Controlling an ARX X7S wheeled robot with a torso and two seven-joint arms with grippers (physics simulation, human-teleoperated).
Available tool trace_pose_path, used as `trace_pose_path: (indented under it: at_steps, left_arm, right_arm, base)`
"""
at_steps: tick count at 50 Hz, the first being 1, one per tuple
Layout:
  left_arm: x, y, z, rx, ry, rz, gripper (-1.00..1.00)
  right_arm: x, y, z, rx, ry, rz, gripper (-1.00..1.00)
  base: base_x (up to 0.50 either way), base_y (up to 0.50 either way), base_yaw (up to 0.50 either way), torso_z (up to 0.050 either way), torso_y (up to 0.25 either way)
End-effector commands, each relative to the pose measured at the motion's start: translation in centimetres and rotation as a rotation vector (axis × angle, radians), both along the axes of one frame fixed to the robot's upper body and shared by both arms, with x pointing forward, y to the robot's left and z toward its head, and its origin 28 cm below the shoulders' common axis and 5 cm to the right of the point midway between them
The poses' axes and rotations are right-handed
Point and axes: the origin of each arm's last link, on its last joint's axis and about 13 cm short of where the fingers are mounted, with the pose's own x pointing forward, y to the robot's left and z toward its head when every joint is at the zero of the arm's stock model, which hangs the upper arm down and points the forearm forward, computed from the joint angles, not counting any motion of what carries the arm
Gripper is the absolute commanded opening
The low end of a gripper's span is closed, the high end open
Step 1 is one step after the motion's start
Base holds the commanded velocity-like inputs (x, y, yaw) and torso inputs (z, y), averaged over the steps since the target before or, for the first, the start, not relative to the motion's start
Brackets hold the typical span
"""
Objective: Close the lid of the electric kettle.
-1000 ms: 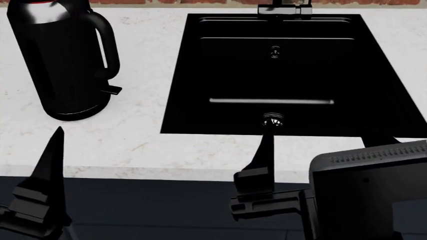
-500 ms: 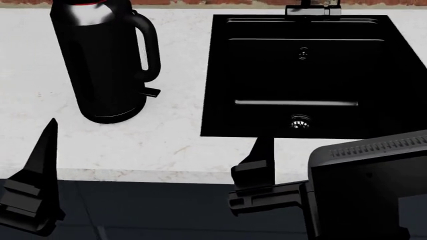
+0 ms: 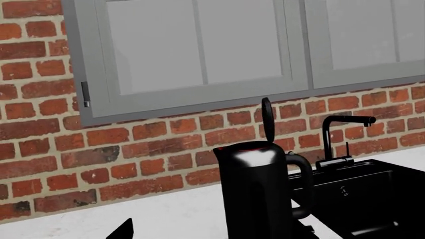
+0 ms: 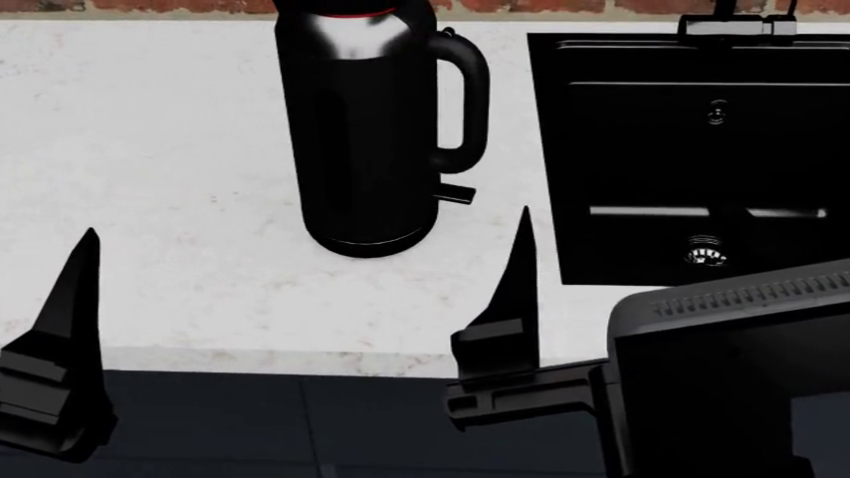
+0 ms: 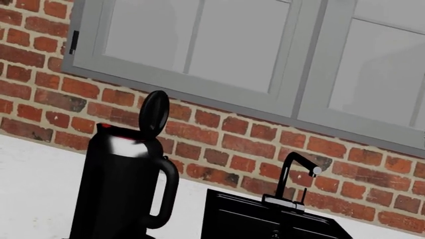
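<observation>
Overhead, kettle [image 4: 365, 129] mouth cropped, lid [image 5: 153, 113] upright

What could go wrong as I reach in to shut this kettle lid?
The lid stands upright above the electric kettle, and the head view cuts it off, so you would likely be judging its height from wrist views only. The kettle is tall and free-standing on the counter; a sideways push on the lid could tip or slide it. The sink lies on the handle side, should it topple that way.
</observation>
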Motion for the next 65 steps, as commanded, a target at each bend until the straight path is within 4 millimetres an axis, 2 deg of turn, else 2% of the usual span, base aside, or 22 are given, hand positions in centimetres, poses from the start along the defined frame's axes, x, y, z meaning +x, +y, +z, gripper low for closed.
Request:
trace_pose_path:
  at_steps: [1, 8, 31, 39, 42, 51, 65]
  left_arm:
    - [0.0, 0.0, 0.1, 0.000, -0.001, -0.002, 1.00]
    - [0.1, 0.0, 0.1, 0.001, 0.002, -0.003, 1.00]
    - [-0.1, 0.2, 0.0, -0.021, 0.002, -0.016, 1.00]
    - [-0.2, 0.2, 0.0, -0.024, 0.005, -0.015, 1.00]
    - [-0.1, 0.3, 0.0, -0.025, 0.006, -0.014, 1.00]
    - [0.0, 0.3, -0.1, -0.022, 0.009, -0.010, 1.00]
    - [0.1, 0.5, -0.4, -0.027, 0.017, -0.002, 1.00]
  right_arm:
    - [-0.1, -0.1, 0.1, 0.020, -0.008, -0.007, 1.00]
    - [-0.1, 0.1, 0.2, -0.010, -0.016, -0.012, 1.00]
    - [-0.1, 1.2, 0.7, -0.088, -0.028, 0.005, 1.00]
    - [-0.8, 1.3, 1.5, -0.056, -0.037, 0.039, 1.00]
    - [-0.2, 1.2, 1.6, -0.037, -0.016, 0.045, 1.00]
    - [2.7, 1.1, 4.7, -0.050, -0.014, 0.084, 1.00]
    - [5.9, 1.2, 6.9, -0.052, 0.007, 0.092, 1.00]
  base:
    - [0.00, 0.00, 0.00, 0.000, 0.000]
    - [0.05, 0.00, 0.00, 0.000, 0.000]
    - [0.50, -0.04, 0.00, 0.000, 0.000]
    - [0.07, 0.00, 0.00, 0.000, 0.002]
    - [0.00, 0.00, 0.00, 0.000, 0.000]
    - [0.00, 0.00, 0.00, 0.000, 0.000]
    - [0.00, 0.00, 0.00, 0.000, 0.000]
